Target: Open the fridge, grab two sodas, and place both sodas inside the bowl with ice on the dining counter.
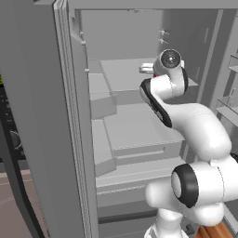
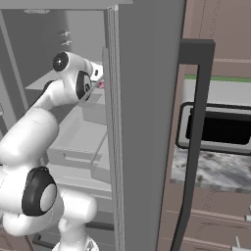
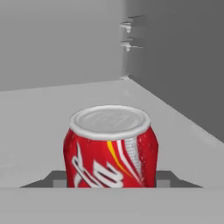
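Here red soda can point(image 3: 110, 151) upright between pincer point(image 3: 111, 178) fingertips, clamped on it, on fridge shelf point(image 3: 52, 109)

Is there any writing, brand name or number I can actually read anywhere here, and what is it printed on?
Red soda can on the fridge shelf: white swirling script, cut off and too blurred to read.
Fridge door: no text.
Black microwave: no legible labels.
No readable words or numbers anywhere.

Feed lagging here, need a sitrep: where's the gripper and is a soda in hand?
Gripper inside open fridge, fingers either side of red soda. Can upright on shelf; firm grip unconfirmed. Nothing in the way.
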Motion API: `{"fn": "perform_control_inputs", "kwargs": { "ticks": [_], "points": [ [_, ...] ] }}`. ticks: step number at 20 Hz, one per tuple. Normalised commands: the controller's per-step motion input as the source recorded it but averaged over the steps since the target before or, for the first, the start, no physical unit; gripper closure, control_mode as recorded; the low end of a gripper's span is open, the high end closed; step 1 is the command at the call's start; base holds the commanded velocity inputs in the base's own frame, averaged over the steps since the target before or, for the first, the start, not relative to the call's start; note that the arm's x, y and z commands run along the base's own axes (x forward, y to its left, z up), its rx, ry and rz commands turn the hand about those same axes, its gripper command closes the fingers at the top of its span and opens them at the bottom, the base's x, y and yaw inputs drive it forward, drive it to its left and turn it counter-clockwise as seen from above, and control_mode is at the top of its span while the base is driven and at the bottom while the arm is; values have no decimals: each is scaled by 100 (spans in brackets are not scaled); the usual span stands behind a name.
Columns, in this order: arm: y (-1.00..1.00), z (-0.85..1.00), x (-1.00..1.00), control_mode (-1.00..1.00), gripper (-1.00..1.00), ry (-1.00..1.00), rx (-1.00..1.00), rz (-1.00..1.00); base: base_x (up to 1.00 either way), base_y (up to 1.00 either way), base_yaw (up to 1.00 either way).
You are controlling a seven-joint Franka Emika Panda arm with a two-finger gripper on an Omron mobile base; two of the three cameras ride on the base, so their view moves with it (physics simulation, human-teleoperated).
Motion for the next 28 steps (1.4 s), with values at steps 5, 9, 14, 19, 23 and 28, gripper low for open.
{"fn": "perform_control_inputs", "kwargs": {
  "ticks": [5, 9, 14, 19, 23, 28],
  "points": [
    [14, 33, -54, -100, 100, 10, 13, 0, 0, 0, 0],
    [12, 27, -57, -100, 100, 7, 7, 0, 0, 0, 0],
    [5, 5, -65, -100, 100, 1, 3, 0, 0, 0, 0],
    [2, 0, -75, -100, 100, 0, 0, 0, 0, 0, 0],
    [3, -10, -85, -100, 100, 0, 0, 0, 0, 0, 0],
    [1, -18, -87, -100, 100, 0, 0, 0, 0, 0, 0]
  ]
}}
